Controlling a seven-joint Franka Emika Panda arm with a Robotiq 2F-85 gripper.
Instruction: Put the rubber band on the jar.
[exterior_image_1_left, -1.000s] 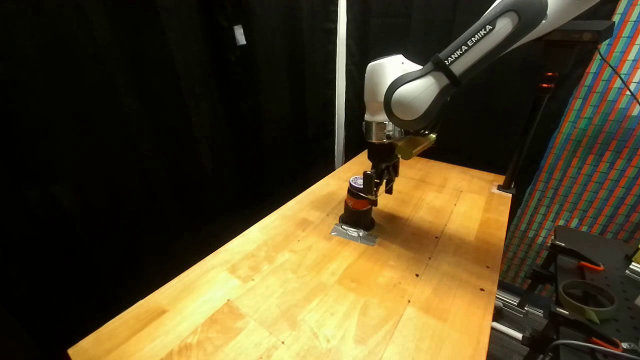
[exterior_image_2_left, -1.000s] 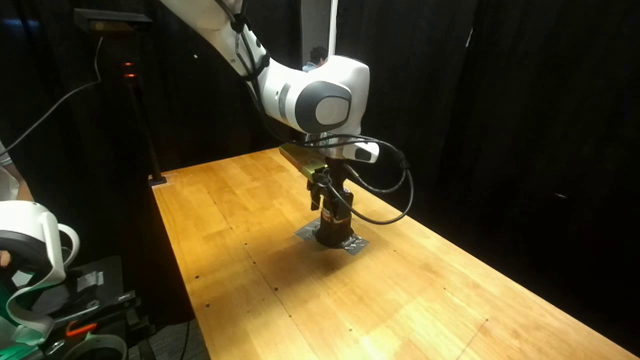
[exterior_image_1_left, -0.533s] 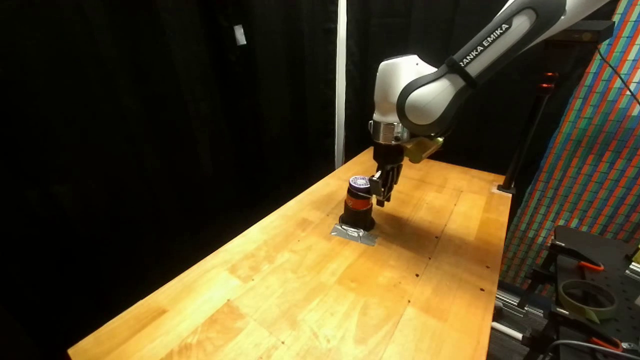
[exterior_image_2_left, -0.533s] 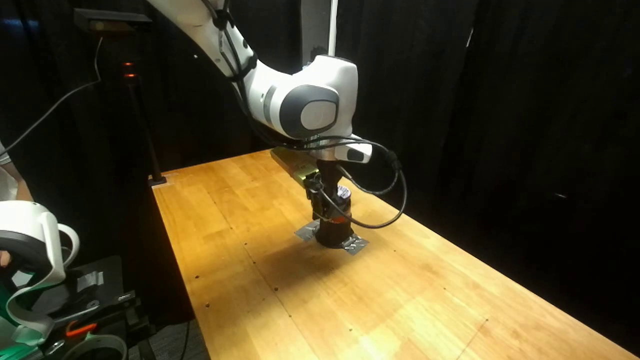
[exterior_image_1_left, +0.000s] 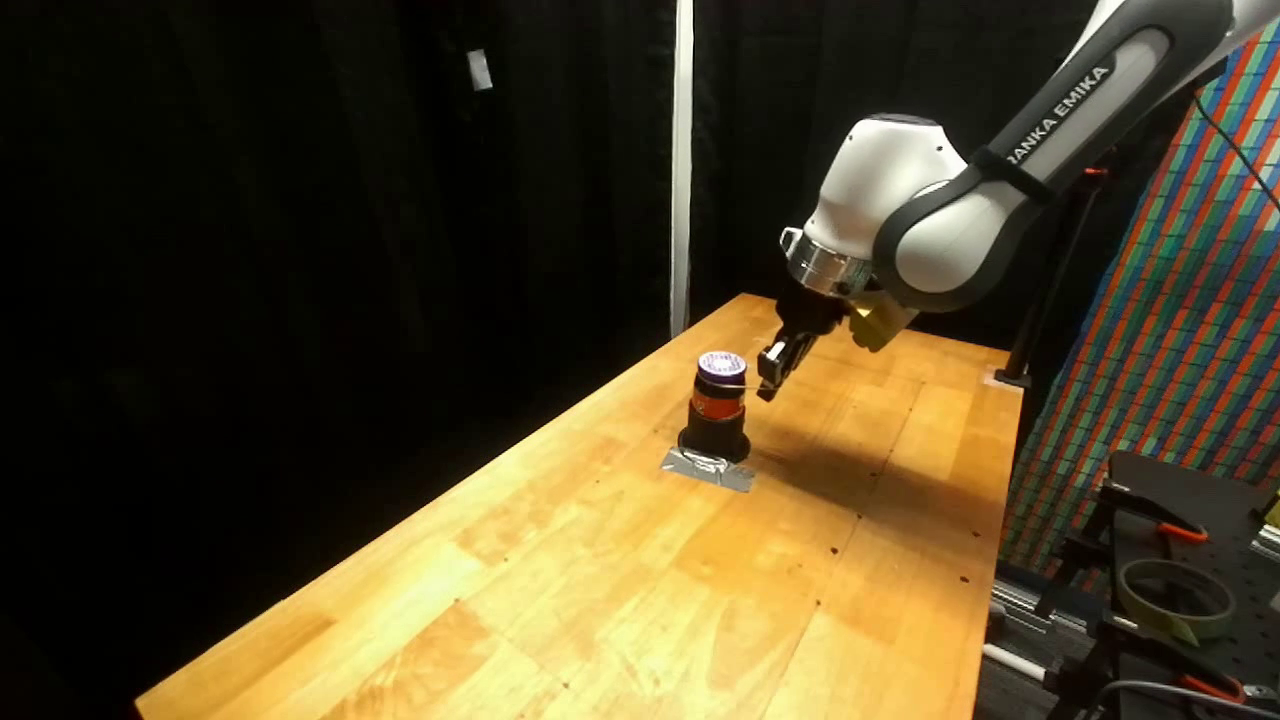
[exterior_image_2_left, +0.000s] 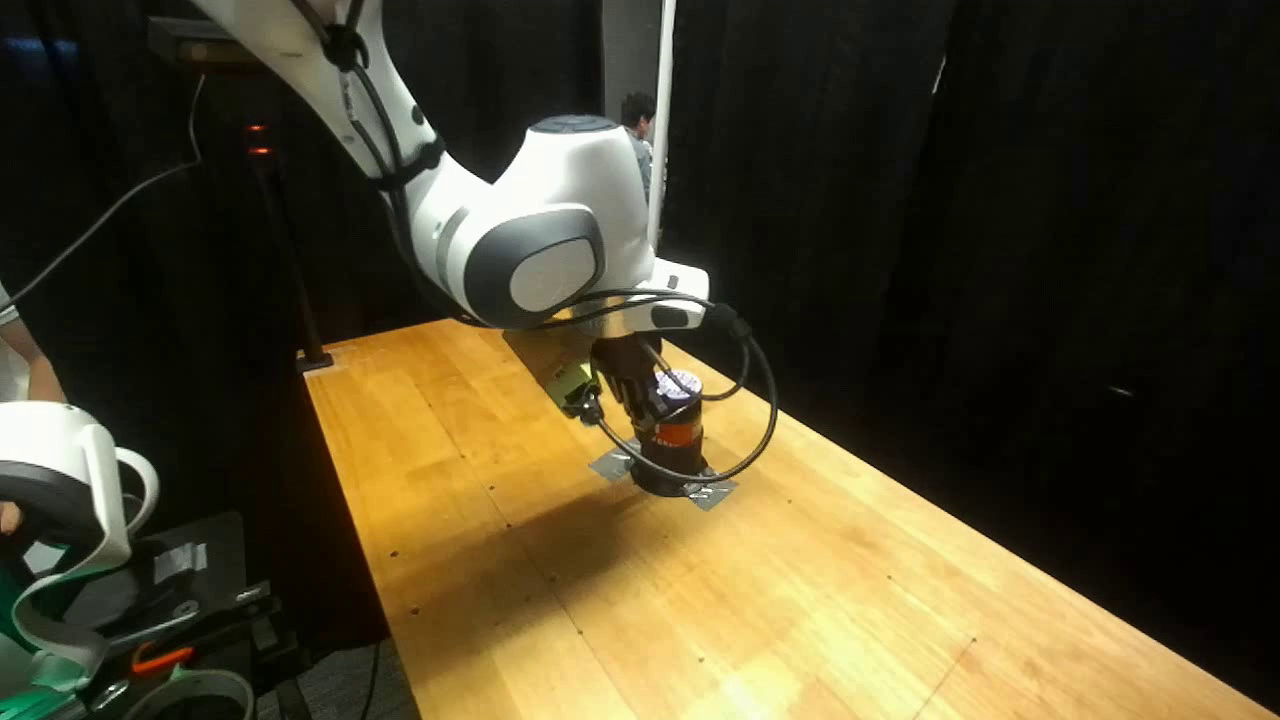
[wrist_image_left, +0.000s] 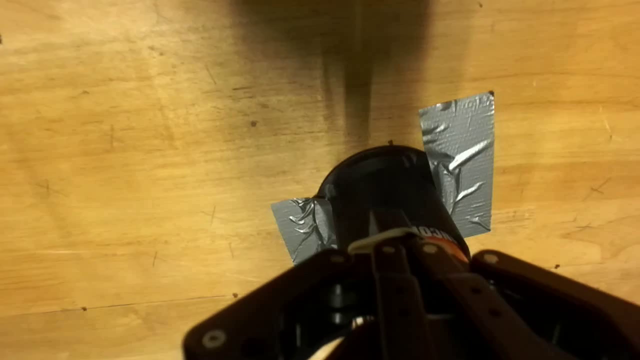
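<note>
The jar (exterior_image_1_left: 717, 405), dark with an orange-red middle and a purple-and-white top, stands upright in both exterior views. In an exterior view the rubber band (exterior_image_1_left: 735, 386) runs as a thin line across the jar's upper part and stretches off to my fingertips. My gripper (exterior_image_1_left: 771, 378) is tilted beside the jar, a small gap away from it. In the wrist view the fingers lie together, and the pale rubber band (wrist_image_left: 382, 239) crosses over them in front of the jar (wrist_image_left: 385, 185). The band's far side around the jar is hidden.
Grey tape (wrist_image_left: 462, 165) fixes the jar's black base to the wooden table (exterior_image_1_left: 640, 590). A black cable (exterior_image_2_left: 768, 420) from the arm loops in front of the jar in an exterior view. A black cart with a tape roll (exterior_image_1_left: 1176, 598) stands beside the table.
The fingers have come together. The gripper has tilted beside the jar, with the band stretched to its fingertips. The jar has stayed in place.
</note>
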